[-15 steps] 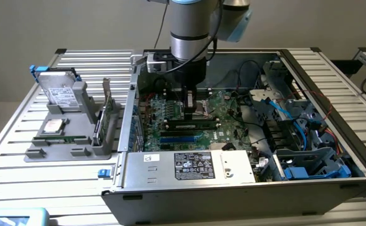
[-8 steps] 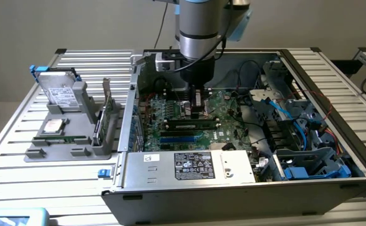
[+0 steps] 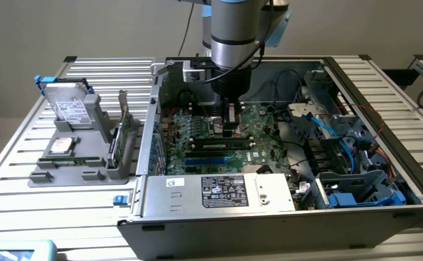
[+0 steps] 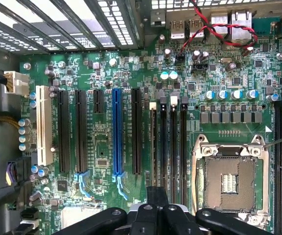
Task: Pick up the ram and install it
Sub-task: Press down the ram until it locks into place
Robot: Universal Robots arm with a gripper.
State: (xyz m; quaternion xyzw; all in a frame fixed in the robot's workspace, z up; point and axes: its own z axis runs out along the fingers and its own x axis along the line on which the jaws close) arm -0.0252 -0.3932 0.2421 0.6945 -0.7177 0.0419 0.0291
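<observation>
The hand (image 3: 230,129) was closed and empty, poised over the motherboard (image 3: 269,122), pressing on the ram (image 3: 222,145), which lay seated in its slot near the case's (image 3: 284,228) middle.

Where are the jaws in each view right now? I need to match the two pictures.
Exterior view: jaws shut, low over the motherboard inside the open case.
Wrist view: jaws shut, at one end of the black memory slots.
Shared landmark: the green motherboard.
</observation>
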